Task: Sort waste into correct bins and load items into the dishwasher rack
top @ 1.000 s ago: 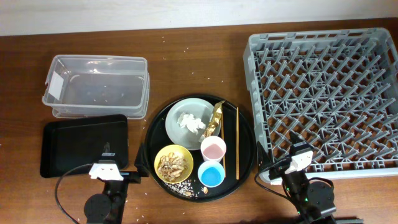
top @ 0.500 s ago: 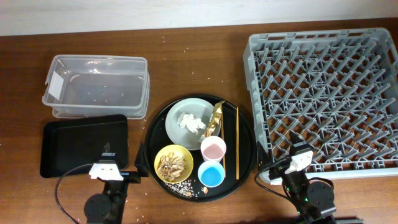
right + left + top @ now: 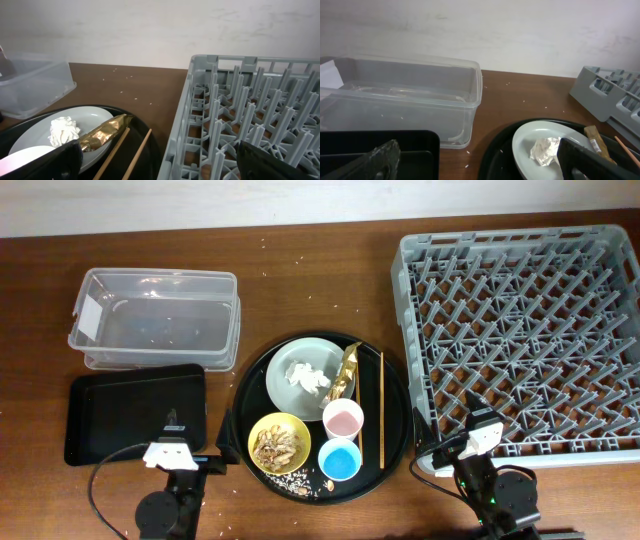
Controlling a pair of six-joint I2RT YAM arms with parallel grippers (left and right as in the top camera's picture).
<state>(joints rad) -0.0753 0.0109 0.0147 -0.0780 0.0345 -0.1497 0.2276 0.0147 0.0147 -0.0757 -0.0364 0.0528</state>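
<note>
The round black tray (image 3: 395, 440) holds the grey-green plate (image 3: 288, 393) with white tissue (image 3: 308, 377), the gold wrapper (image 3: 349, 370), the chopsticks (image 3: 380, 410), a yellow bowl (image 3: 279, 442) of tan scraps, a pink cup (image 3: 343, 419) and a blue cup (image 3: 340, 459). The clear tub (image 3: 160, 275) and flat black tray (image 3: 130, 415) lie at the left. The grey rack (image 3: 410, 300) is at the right. My left gripper (image 3: 172, 442) (image 3: 480, 167) is open and empty, low at the front by the flat tray. My right gripper (image 3: 478, 430) (image 3: 160, 167) is open and empty at the rack's front left corner.
Rice grains (image 3: 300, 480) lie on the round tray's front. Cables loop from both grippers at the table's front edge. A pale wall runs along the back of the table.
</note>
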